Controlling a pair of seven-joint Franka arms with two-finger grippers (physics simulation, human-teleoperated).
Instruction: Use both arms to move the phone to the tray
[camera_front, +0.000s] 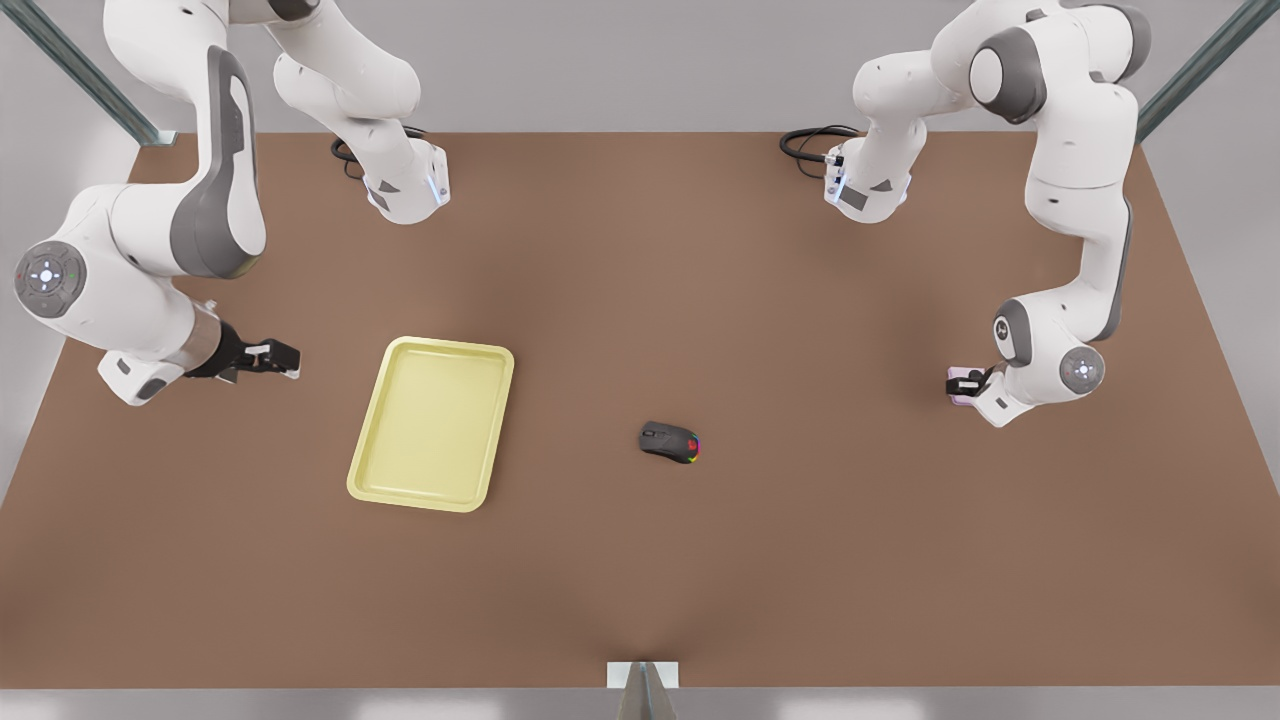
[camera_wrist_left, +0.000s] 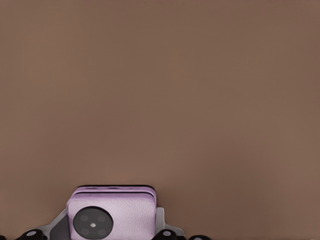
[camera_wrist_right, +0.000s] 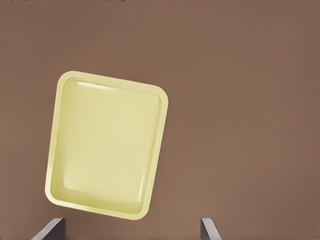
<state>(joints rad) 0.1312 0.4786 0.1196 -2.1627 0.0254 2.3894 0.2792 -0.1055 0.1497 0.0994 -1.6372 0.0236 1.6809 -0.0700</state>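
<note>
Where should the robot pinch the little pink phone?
By its two side edges, from straight above: the small lilac flat phone is a thin slab. The left pincer clamps it that way; the right pincer waits open by the pale yellow tray.

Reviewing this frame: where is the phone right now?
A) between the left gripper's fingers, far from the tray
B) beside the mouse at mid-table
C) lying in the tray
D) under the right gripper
A: the left wrist view shows the phone between the left gripper fingers; the tray lies across the table, near the open right gripper.
</note>
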